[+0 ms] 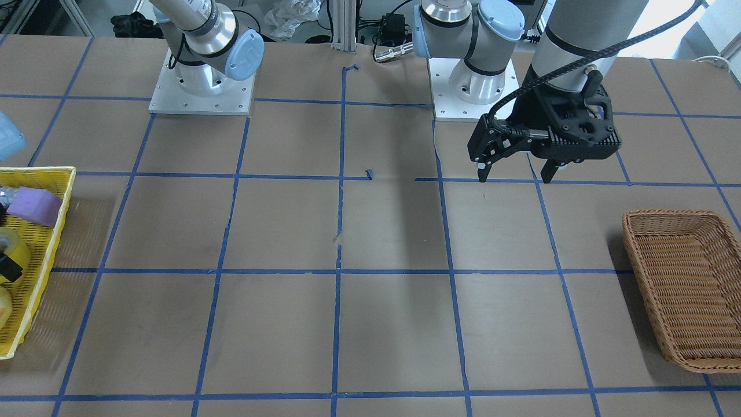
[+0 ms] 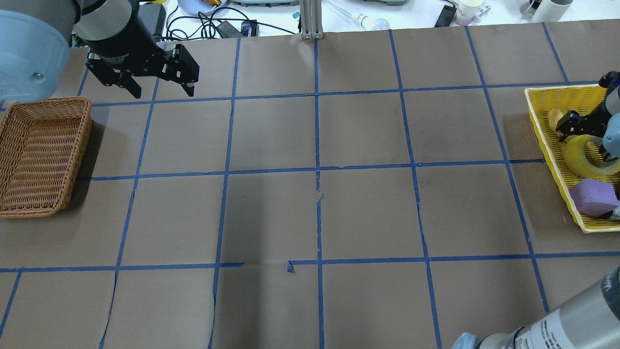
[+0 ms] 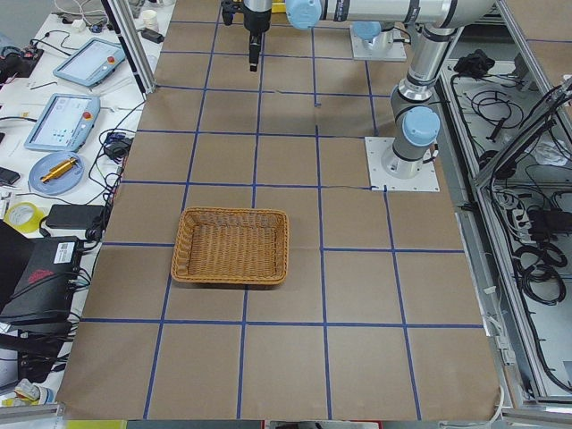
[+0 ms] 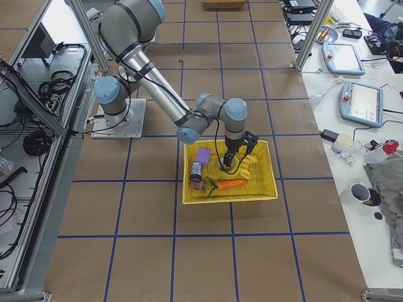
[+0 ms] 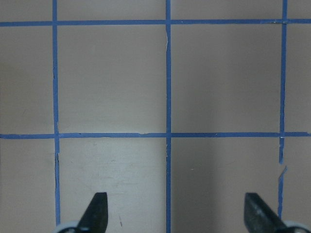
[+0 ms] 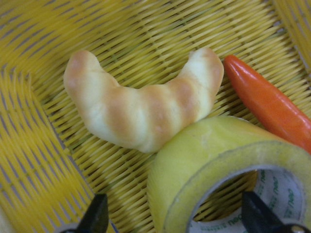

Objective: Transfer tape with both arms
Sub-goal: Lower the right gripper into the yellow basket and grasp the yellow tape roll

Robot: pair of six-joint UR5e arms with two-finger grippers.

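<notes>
The yellow tape roll lies in the yellow basket at the table's right end. In the right wrist view the tape shows its whitish core, close below the camera. My right gripper is open and low in the basket, its fingertips standing either side of the tape's near rim; it also shows in the overhead view. My left gripper is open and empty, held above bare table at the far left; it also shows in the front view and in its own wrist view.
A croissant and an orange carrot lie beside the tape. A purple block is in the same basket. A brown wicker basket stands at the table's left end, near my left gripper. Blue tape lines grid the table.
</notes>
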